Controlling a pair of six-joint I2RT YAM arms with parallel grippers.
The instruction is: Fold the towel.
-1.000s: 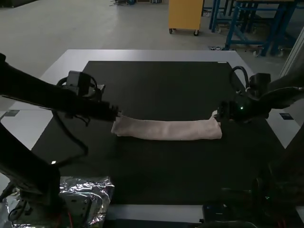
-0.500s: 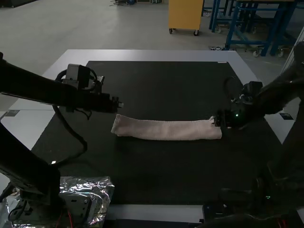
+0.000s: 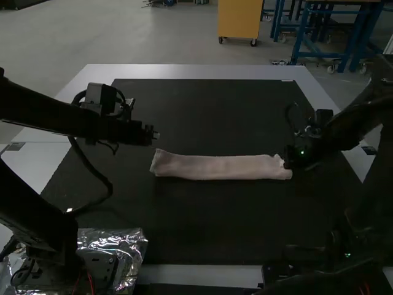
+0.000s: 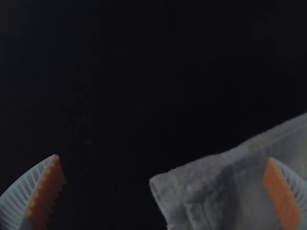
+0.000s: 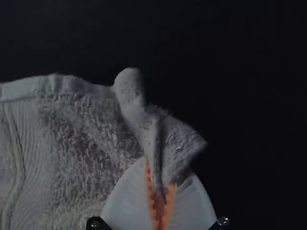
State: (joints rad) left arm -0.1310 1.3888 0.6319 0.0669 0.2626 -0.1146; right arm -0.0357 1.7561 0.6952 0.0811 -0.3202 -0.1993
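Observation:
The pale towel (image 3: pixel 221 166) lies as a long narrow strip across the middle of the dark mat. Just above and beyond its left end is my left gripper (image 3: pixel 153 135). In the left wrist view the left gripper (image 4: pixel 165 191) stands wide open, with a corner of the towel (image 4: pixel 216 187) showing between and below its fingers. At the strip's right end is my right gripper (image 3: pixel 287 162). In the right wrist view the right gripper (image 5: pixel 160 191) is shut on a pinched, bunched edge of the towel (image 5: pixel 72 143).
A dark mat (image 3: pixel 202 227) covers most of the white table (image 3: pixel 190 72). Crumpled silvery plastic (image 3: pixel 132 243) lies by the left arm's base at the near left corner. A black cable (image 3: pixel 101 181) loops down beside the left arm.
My left gripper has drawn up and back from the towel's left end. The right gripper has taken hold at the right end, and the whole towel has shifted slightly to the right.

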